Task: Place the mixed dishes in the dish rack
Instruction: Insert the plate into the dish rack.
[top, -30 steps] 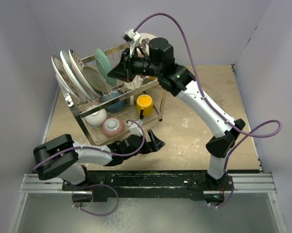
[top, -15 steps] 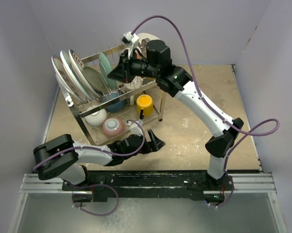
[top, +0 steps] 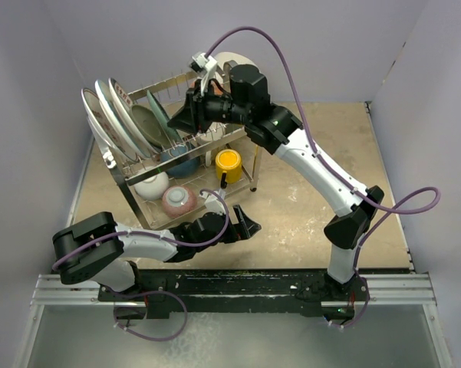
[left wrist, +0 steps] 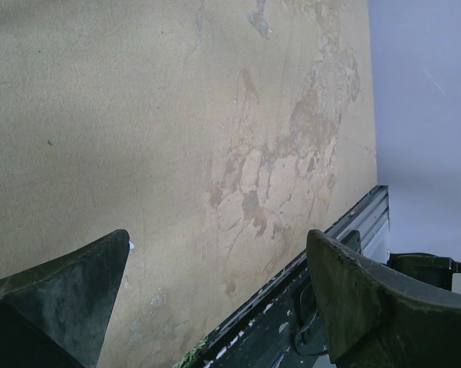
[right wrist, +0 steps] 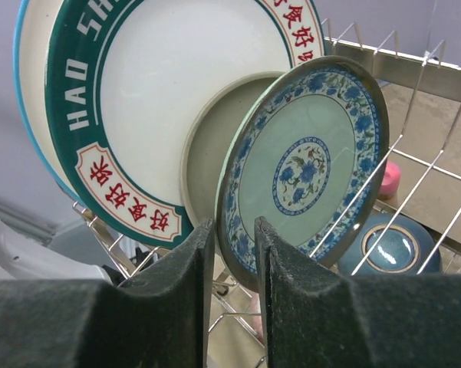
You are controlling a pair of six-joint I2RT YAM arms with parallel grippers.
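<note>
The dish rack (top: 169, 80) of chrome wire stands at the back left with its wires (right wrist: 414, 69) crossing the right wrist view. A teal plate with blue flowers (right wrist: 307, 169) stands upright in the top tier (top: 156, 115), beside a grey plate (right wrist: 207, 169) and the red-lettered white plate (right wrist: 176, 100). My right gripper (right wrist: 234, 226) is open a little. Its fingers straddle the teal plate's lower rim with a gap showing, up at the rack's top (top: 180, 121). The lower tier holds the dark blue bowl (right wrist: 387, 249), yellow cup (top: 228, 162) and white bowl (top: 152, 184). My left gripper (left wrist: 218, 234) is wide open and empty, over the table in front of the rack (top: 249, 224).
A small pink piece (right wrist: 390, 180) lies under the rack wires. A pinkish patterned bowl (top: 179, 199) sits at the rack's front. Purple walls close in left, back and right. The metal rail (left wrist: 353, 230) runs along the table's near edge.
My right gripper's jaws have parted from the teal plate, which now stands tilted among the other plates. The right arm has shifted slightly left. The left arm has not moved.
</note>
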